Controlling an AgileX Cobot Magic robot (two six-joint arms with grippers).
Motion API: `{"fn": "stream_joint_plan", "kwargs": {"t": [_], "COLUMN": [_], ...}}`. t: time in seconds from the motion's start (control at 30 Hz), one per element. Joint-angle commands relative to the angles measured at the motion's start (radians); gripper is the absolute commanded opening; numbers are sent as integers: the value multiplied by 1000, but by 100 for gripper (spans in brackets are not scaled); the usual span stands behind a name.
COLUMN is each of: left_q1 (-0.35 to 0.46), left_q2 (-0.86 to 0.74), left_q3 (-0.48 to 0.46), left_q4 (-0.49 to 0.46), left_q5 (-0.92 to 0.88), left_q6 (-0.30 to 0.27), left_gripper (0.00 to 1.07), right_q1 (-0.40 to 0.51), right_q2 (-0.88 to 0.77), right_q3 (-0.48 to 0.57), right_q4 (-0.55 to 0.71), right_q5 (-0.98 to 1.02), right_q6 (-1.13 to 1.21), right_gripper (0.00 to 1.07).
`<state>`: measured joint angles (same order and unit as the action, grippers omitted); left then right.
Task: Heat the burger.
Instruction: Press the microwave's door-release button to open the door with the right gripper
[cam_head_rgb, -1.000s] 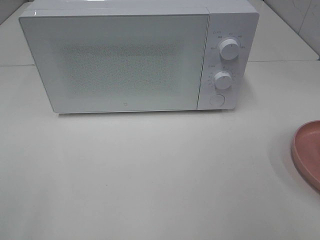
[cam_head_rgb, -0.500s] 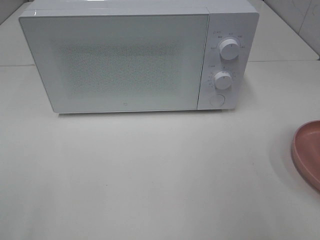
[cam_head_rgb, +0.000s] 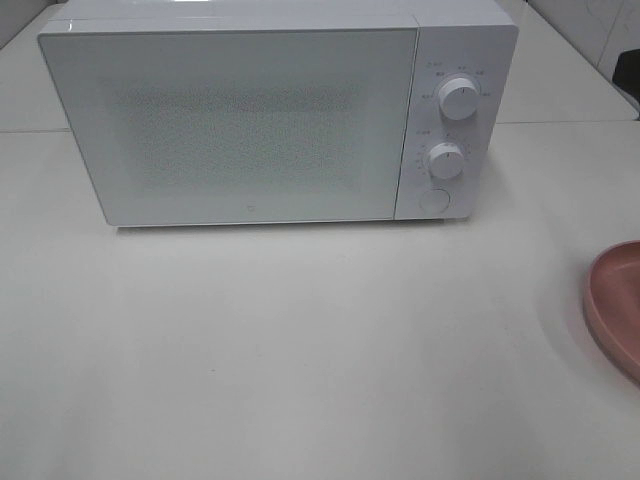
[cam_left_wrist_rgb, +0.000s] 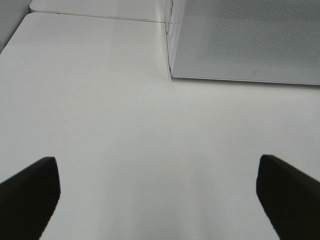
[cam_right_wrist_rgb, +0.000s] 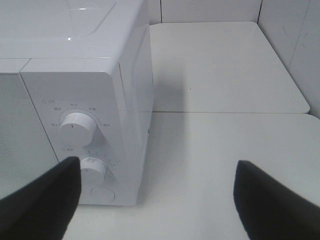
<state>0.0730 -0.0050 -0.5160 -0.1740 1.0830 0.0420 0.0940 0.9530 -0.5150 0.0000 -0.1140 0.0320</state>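
The burger is out of view in every frame. A white microwave (cam_head_rgb: 240, 120) stands at the back of the table with its door shut. In the left wrist view my left gripper (cam_left_wrist_rgb: 160, 200) is open over bare table, its dark fingers (cam_left_wrist_rgb: 30, 195) wide apart, and the microwave's front lower corner (cam_left_wrist_rgb: 245, 40) lies ahead. In the right wrist view my right gripper (cam_right_wrist_rgb: 157, 200) is open and empty, facing the microwave's control panel with its upper knob (cam_right_wrist_rgb: 77, 127) and lower knob (cam_right_wrist_rgb: 95, 167). Neither gripper clearly shows in the high view.
A pink plate (cam_head_rgb: 615, 300) pokes in at the right edge of the table; its visible part holds nothing. The microwave panel has two knobs (cam_head_rgb: 458, 100) and a round button (cam_head_rgb: 433, 200). Tiled wall stands behind at the right.
A small dark sliver has appeared at the upper right edge of the high view. The microwave and plate have not moved.
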Motion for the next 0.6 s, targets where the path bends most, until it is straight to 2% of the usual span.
{"fn": "stream_joint_plan", "kwargs": {"t": [0.03,0.13,0.2,0.3,0.37,0.4,0.43,0.47,0.5,0.57,0.6], "left_q1": [2,2,2,2,2,2,2,2,2,2,2], "left_q2": [-16,-16,-16,-16,-16,-16,-16,-16,-16,-16,-16], "left_q3": [0,0,0,0,0,0,0,0,0,0,0], "left_q4": [-2,-2,-2,-2,-2,-2,-2,-2,-2,-2,-2], "left_q5": [-17,-17,-17,-17,-17,-17,-17,-17,-17,-17,-17], "left_q6": [-2,-2,-2,-2,-2,-2,-2,-2,-2,-2,-2], "left_gripper": [100,100,100,100,100,100,100,100,100,100,100], "right_q1": [2,2,2,2,2,2,2,2,2,2,2], "right_q2": [44,104,168,184,228,228,259,271,271,317,317], "right_q3": [-5,-5,-5,-5,-5,-5,-5,-5,-5,-5,-5], "right_q4": [0,0,0,0,0,0,0,0,0,0,0], "right_q5": [-70,-112,-167,-177,-209,-209,-223,-228,-228,-252,-252], "right_q6": [-1,15,52,69,153,153,231,271,271,506,506], "right_gripper": [74,74,68,65,52,52,41,36,36,10,10]}}
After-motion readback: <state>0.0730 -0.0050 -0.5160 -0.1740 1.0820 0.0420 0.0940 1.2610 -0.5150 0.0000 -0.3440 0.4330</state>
